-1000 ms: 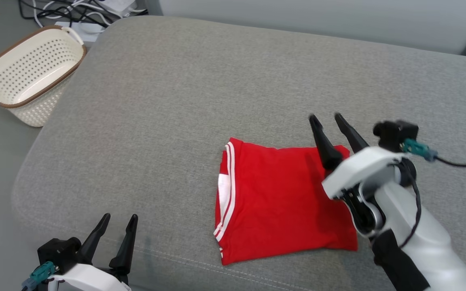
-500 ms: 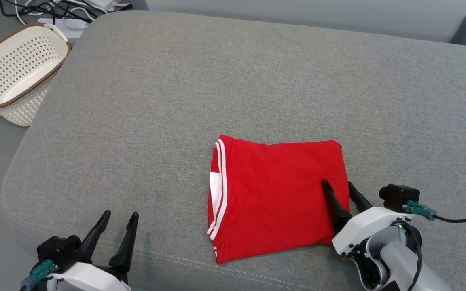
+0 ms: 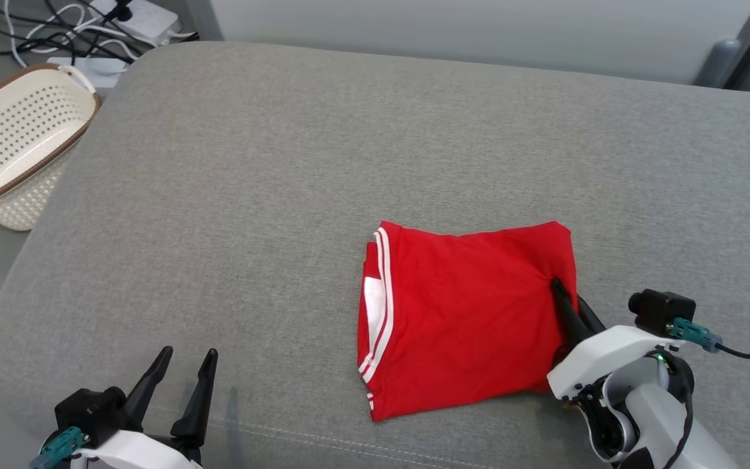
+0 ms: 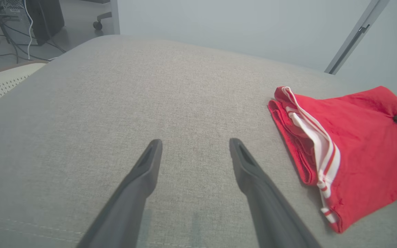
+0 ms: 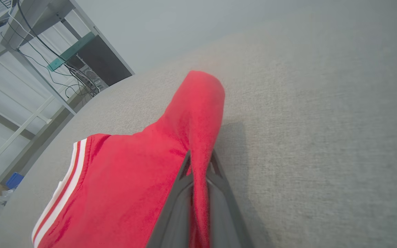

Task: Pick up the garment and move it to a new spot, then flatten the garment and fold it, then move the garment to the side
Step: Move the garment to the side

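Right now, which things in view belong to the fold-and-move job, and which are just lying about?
In the job:
- red garment, folded, on the grey cushion
- right end effector, shut on the garment's right edge
- left end effector, open, clear of the cloth

Lying about:
- cream basket on the floor
- cables
- power strip

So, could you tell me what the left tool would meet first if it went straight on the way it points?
Probably only the grey cushion: the left tool points across bare fabric, and the red garment lies off to its right, outside that line. Its height is hard to judge.
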Controlling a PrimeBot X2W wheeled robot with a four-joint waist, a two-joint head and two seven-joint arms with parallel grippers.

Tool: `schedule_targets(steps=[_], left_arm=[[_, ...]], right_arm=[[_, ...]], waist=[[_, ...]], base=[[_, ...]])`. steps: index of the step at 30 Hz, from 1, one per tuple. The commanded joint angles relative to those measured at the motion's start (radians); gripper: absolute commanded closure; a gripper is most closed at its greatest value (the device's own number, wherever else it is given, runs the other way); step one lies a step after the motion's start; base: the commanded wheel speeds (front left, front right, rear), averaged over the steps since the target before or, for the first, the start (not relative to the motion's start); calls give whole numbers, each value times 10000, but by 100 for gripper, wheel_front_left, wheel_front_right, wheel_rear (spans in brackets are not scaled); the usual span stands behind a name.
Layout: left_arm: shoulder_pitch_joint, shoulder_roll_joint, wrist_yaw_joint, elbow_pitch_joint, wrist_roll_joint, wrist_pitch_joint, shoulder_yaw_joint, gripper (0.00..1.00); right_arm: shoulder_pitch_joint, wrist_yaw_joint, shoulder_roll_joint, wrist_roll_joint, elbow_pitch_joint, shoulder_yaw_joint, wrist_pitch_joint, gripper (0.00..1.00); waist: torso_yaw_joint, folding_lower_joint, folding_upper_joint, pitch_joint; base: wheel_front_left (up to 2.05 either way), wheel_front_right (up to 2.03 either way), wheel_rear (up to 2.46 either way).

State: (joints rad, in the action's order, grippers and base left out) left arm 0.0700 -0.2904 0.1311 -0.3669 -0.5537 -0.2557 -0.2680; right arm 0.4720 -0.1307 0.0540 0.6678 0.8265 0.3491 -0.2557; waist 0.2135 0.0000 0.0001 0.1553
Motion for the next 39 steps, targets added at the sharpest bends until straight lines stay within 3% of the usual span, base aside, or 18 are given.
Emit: schedule_targets(steps=[1,9,18,25,31,39], left_arm=[[179,-153,-4,282,112,-61,406,0],[32,-90,-4,777,426,-61,389,0],[-413,-95,-4,1409,742,-61,650,0],[-768,-101,-4,2017,1021,-61,1065,0],[-962,-323,-4,2310,1157,-61,994,0],[-993,-582,-4,2432,1074,-61,768,0]], right_arm=[[-235,0,-37,-351,-381,-132,-59,100],[-1325,0,-37,-1282,-1514,-1022,-60,100],[-2466,0,-37,-1423,-2590,-1217,-60,100],[-2852,0,-37,-1577,-3074,-1151,-60,100],[-2283,0,-37,-2770,-3312,-1062,-52,100],[-505,0,-37,-4544,-4169,-1996,1008,100]], waist=[[-475,0,-1,-191],[-2494,0,-1,-329],[-5071,0,-1,-224],[-6295,0,-1,68],[-6537,0,-1,397],[-6054,0,-1,687]], base=[[0,0,0],[0,0,0],[0,0,0],[0,0,0],[0,0,0],[0,0,0]])
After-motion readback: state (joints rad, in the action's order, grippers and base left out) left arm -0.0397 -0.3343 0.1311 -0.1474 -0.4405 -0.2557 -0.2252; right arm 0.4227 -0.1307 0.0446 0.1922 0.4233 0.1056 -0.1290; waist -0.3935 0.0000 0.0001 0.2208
